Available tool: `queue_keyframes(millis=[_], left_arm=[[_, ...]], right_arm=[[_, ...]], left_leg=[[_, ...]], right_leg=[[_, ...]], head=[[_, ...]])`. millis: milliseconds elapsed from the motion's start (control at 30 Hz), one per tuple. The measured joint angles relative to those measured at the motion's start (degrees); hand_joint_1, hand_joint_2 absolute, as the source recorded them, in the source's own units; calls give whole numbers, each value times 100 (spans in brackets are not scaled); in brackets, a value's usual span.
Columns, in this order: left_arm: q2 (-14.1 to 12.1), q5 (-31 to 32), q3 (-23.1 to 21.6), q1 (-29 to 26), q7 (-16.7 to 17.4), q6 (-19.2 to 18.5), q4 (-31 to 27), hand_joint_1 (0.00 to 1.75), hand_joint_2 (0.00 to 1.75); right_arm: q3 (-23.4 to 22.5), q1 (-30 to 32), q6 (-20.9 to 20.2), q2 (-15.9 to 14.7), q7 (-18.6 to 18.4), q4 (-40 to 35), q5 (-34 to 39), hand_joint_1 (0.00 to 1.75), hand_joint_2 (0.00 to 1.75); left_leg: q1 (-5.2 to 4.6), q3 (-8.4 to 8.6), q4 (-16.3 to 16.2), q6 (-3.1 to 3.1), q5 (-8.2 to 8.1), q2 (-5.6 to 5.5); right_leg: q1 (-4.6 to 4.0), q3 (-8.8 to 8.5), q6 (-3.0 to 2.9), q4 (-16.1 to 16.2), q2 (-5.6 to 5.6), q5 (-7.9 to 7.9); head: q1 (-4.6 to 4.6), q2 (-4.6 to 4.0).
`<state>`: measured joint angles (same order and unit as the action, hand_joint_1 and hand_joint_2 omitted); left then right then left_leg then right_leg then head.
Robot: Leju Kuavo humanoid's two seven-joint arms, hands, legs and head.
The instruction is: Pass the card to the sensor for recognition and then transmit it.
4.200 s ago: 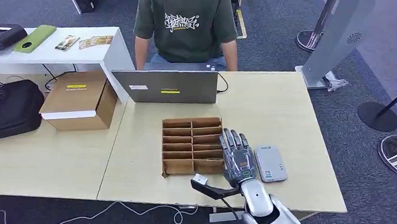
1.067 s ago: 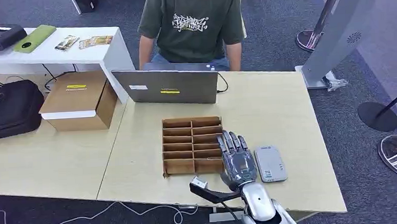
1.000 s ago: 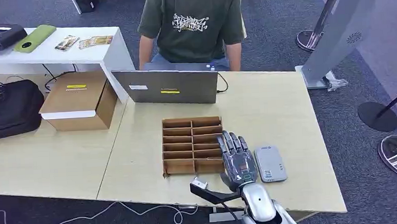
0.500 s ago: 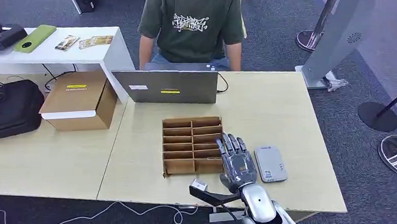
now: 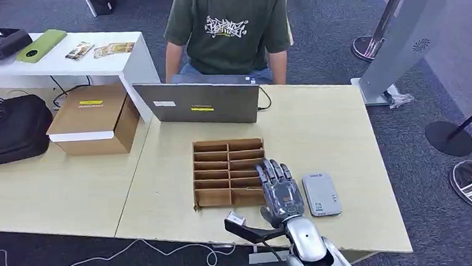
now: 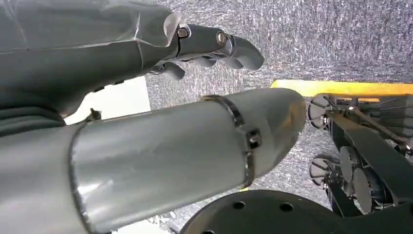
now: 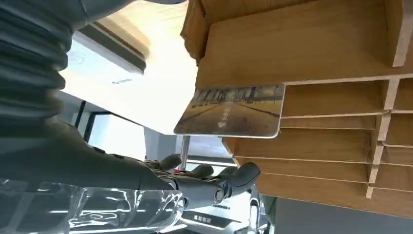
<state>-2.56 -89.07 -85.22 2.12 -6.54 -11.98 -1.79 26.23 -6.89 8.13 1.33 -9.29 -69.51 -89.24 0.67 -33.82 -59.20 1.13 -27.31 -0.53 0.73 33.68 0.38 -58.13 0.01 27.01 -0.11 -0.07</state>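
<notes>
Because the job starts with lifting a card out of storage, the wooden table (image 5: 343, 121) is laid out so that everything sits close to the robot's right side. A person (image 5: 228, 30) sits at the far edge behind an open grey laptop (image 5: 198, 103), probably there to receive the card once it has been read.

Nearer the robot lies the slotted cardboard organizer (image 5: 226, 170), its compartments facing up so a card can stand on edge and be pulled out. The right hand (image 5: 280, 191) hovers beside the organizer's right edge, and its fingers (image 7: 214, 187) are extended and spread, gripping nothing. The left hand (image 6: 122, 73) hangs over the carpet beside the body, loosely spread and empty, as this step has no use for it.

Just right of the right hand rests the grey card reader (image 5: 321, 194), flat on the table, so the carry to it should be short.

Seen from the right wrist, the picture card (image 7: 234, 111) stands in one slot with most of its face protruding, close to the fingers but apart from them. I judge the grasp not yet made.
</notes>
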Motion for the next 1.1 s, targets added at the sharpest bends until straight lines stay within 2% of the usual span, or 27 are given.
queue_keyframes(millis=[400,1100], left_arm=[[2,9,0,-2,0,0,0,0,0],[11,-11,2,-5,-2,-20,2,0,0]], right_arm=[[-28,14,35,-11,-223,-70,-87,0,175],[52,57,9,-17,-16,-267,68,0,175]], left_leg=[[0,1,0,0,0,0],[0,0,0,0,0,0]], right_leg=[[0,0,0,0,1,0],[0,0,0,0,0,0]], head=[[2,0],[0,0]])
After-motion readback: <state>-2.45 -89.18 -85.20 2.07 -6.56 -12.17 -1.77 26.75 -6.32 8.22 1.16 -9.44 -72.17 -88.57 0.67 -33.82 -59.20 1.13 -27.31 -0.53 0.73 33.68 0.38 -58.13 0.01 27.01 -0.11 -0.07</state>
